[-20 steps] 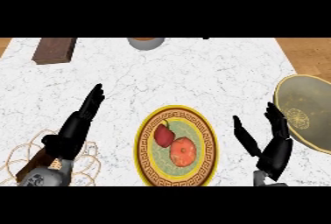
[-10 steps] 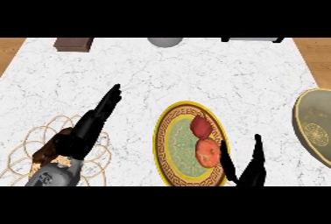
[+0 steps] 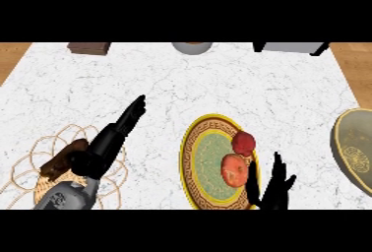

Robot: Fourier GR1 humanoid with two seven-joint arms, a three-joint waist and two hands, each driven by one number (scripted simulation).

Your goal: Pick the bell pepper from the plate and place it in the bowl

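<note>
wire trivet (image 3: pixel 44 162) lower left | brown block (image 3: pixel 88 47), grey cup (image 3: pixel 193 47), grey box (image 3: pixel 291 47) far edge

A white marbled bench (image 3: pixel 218 83) filled the frame. Right of centre lay a yellow-rimmed plate (image 3: pixel 195 165) bearing a dark red bell pepper (image 3: pixel 244 142) with an orange-red fruit (image 3: pixel 234 170) just below it, the two touching. The right hand (image 3: pixel 271 189) rose from the lower edge beside the fruit, fingers straight. At lower left the left hand (image 3: pixel 109 142) stretched with straight fingers towards the upper right, above a wire trivet (image 3: pixel 36 165). A bowl (image 3: pixel 355 150) sat at the right edge.
</note>
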